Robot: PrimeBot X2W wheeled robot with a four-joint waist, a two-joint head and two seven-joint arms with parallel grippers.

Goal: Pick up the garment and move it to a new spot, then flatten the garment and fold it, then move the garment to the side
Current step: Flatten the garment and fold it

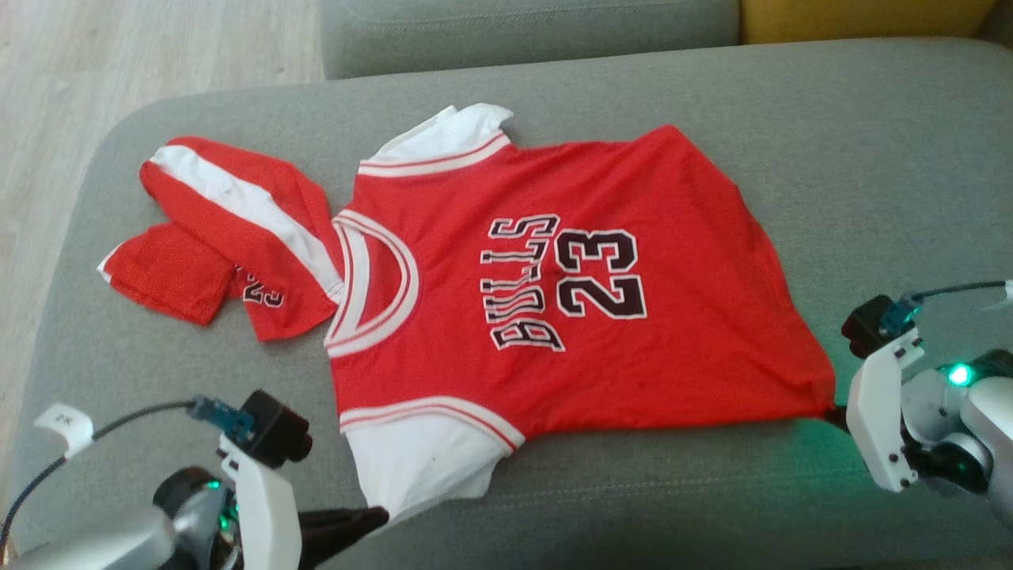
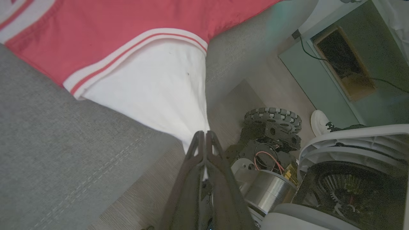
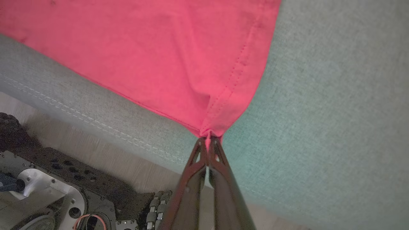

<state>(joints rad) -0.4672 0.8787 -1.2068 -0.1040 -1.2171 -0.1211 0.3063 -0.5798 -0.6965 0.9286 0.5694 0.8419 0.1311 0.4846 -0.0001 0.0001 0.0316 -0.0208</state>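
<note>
- Left gripper (image 2: 204, 133), fingers pinched tight together, and it's got the tip of the white sleeve (image 2: 153, 92) clamped between them, right at the near edge of the grey cushion (image 1: 870, 158).
- Over to the right gripper (image 3: 209, 138): fingers closed too, biting the very corner of the red hem (image 3: 220, 108), fabric gathered to a point at the tips.
- Between those two grips the garment (image 1: 673, 237) lies spread face up on the cushion, collar toward the robot's left, hem toward its right, "BULLS 23" reading sideways in the head view.
- The far sleeve (image 1: 455, 131) sits a little rumpled at the top.
- Just beside the collar, touching it, a second red-and-white piece (image 1: 229, 229), folded over; matching shorts, possibly, hard to call from here.
- Beyond the cushion, pale wood floor (image 1: 119, 63).
</note>
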